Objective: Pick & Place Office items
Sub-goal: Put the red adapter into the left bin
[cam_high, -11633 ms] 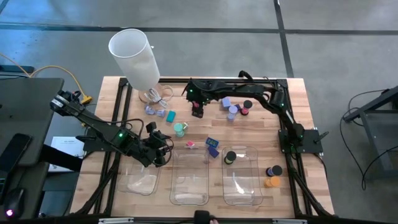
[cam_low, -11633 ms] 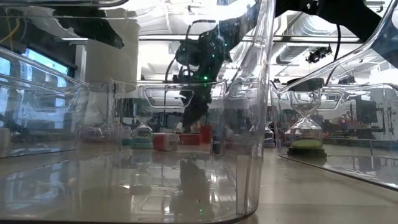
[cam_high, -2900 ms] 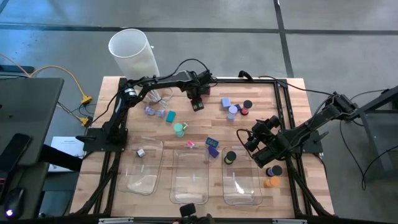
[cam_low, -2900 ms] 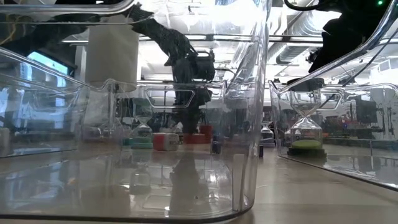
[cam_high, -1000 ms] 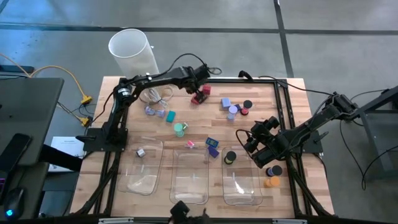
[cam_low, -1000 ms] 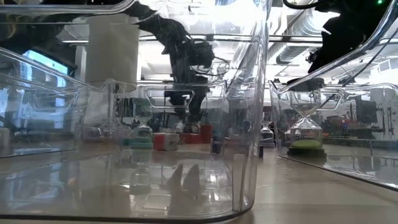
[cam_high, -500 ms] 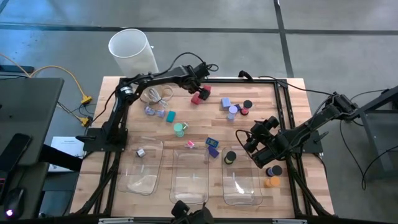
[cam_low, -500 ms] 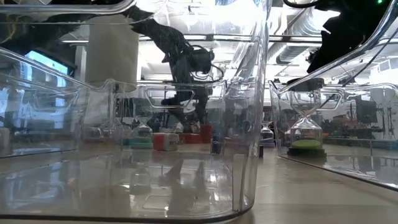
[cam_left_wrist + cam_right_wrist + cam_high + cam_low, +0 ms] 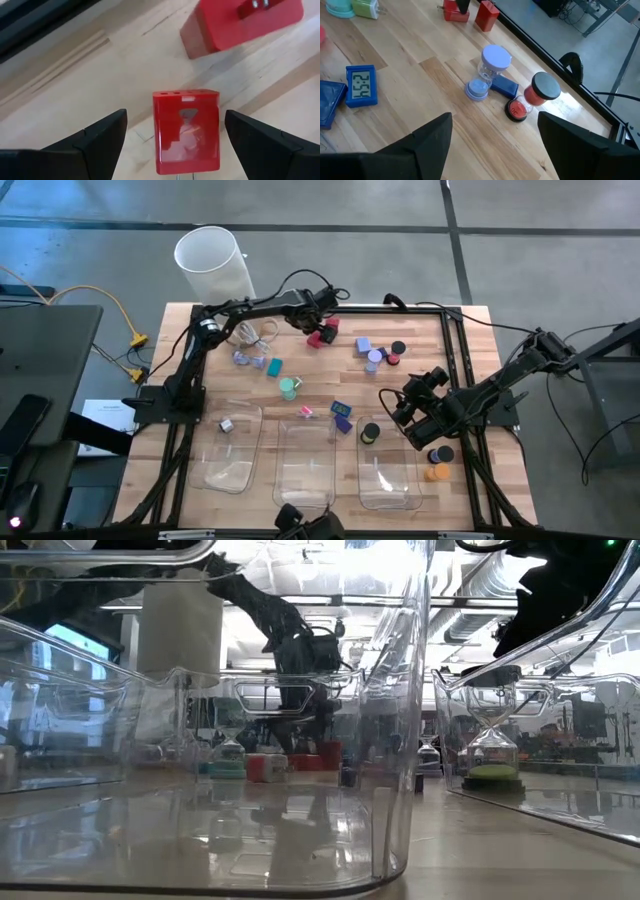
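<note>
Hovering at the upper middle of the counter (image 9: 460, 350), the left hand (image 9: 172, 137) is spread around a red block (image 9: 186, 130), untouched, its long axis running along the fingers. A second red block (image 9: 240, 22) lies just beyond. The right hand (image 9: 405, 408), spread, waits right of centre.
</note>
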`<state>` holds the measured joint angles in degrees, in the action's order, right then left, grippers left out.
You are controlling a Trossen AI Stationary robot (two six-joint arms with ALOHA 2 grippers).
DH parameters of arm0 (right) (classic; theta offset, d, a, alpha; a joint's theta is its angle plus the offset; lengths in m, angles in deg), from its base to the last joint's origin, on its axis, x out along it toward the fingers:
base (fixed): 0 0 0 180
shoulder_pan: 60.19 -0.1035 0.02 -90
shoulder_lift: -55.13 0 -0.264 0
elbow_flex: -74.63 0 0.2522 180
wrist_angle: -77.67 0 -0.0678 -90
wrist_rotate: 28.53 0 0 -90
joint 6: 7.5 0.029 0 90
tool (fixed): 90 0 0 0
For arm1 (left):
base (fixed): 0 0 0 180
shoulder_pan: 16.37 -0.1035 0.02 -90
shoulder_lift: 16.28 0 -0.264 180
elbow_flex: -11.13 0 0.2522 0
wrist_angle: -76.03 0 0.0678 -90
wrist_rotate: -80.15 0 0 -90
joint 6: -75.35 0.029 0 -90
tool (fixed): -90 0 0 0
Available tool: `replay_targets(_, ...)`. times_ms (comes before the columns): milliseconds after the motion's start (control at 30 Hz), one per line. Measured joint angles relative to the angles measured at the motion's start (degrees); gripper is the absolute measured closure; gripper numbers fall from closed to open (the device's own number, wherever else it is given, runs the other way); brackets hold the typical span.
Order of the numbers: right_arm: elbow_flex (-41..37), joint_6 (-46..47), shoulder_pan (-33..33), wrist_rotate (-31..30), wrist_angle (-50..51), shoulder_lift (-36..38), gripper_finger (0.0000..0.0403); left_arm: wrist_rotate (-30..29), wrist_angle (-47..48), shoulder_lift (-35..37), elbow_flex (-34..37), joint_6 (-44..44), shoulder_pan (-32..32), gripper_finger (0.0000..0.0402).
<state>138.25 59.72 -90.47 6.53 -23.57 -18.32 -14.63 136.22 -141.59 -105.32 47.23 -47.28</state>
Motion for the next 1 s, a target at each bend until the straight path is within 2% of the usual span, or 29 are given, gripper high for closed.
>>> replay_targets(233, 0.0, 0.0, 0.0, 0.0, 0.0, 0.0, 0.0119, -0.3, 0.4, 0.0, 0.0, 0.4, 0.8, 0.0073)
replay_targets(467, 0.0, 0.0, 0.0, 0.0, -0.2, 0.0, 0.0119, -6.5, 0.6, -1.6, 0.0, 0.4, 2.4, 0.0073)
replay_targets(633, 0.0, 0.0, 0.0, 0.0, -0.2, 0.0, 0.0119, -6.5, 0.7, -1.6, 0.0, 0.2, 2.6, 0.0078)
replay_targets(800, 0.0, 0.0, 0.0, 0.0, -0.2, 0.0, 0.0119, -6.0, 1.2, -1.6, 0.0, 0.0, 2.6, 0.0129)
replay_targets(933, 0.0, 0.0, 0.0, 0.0, -0.4, 0.0, 0.0119, 2.6, 0.5, -3.3, -0.2, 0.1, 2.5, 0.0180)
replay_targets(1000, 0.0, 0.0, 0.0, 0.0, -0.4, 0.0, 0.0119, 3.0, 1.2, -4.8, -0.4, 0.0, 2.6, 0.0195)
